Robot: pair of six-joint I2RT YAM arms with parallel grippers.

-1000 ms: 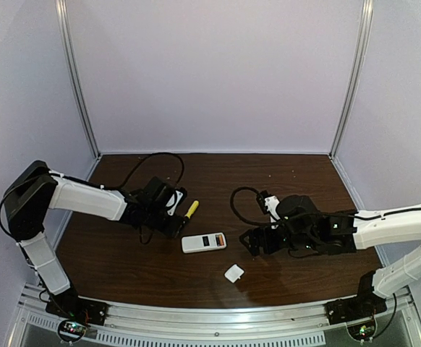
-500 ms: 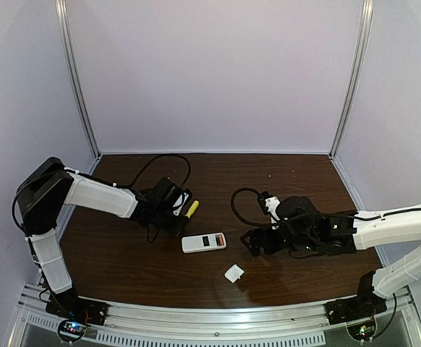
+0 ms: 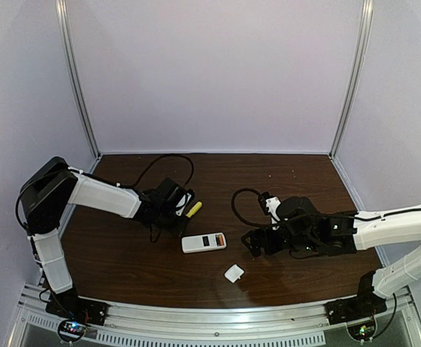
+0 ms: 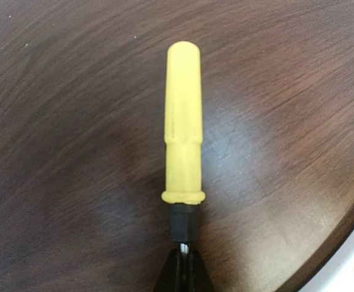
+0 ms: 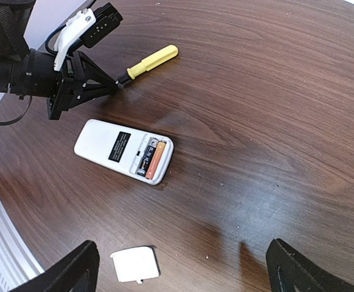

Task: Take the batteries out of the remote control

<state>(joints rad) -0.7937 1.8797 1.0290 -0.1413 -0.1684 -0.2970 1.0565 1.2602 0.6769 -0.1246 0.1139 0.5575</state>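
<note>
The remote control [image 5: 122,149] lies white back up with a dark label, its battery bay uncovered; it also shows in the top view [image 3: 203,242]. Two batteries sit side by side in the bay, one orange [image 5: 156,158], one darker [image 5: 144,156]. My right gripper [image 5: 186,274] is open and empty, hovering just right of the remote in the top view [image 3: 249,242]. My left gripper [image 4: 183,263] is shut on the metal shaft of the yellow-handled screwdriver [image 4: 183,121], which lies on the table beyond the remote [image 3: 193,209].
The small white square cover [image 5: 135,264] lies loose on the table in front of the remote, seen also in the top view [image 3: 234,273]. Black cables trail behind both arms. The dark wooden table [image 3: 124,260] is walled at the back and sides.
My left arm has shifted a little to the right and away, staying on the screwdriver. The right gripper, remote and cover have hardly moved.
</note>
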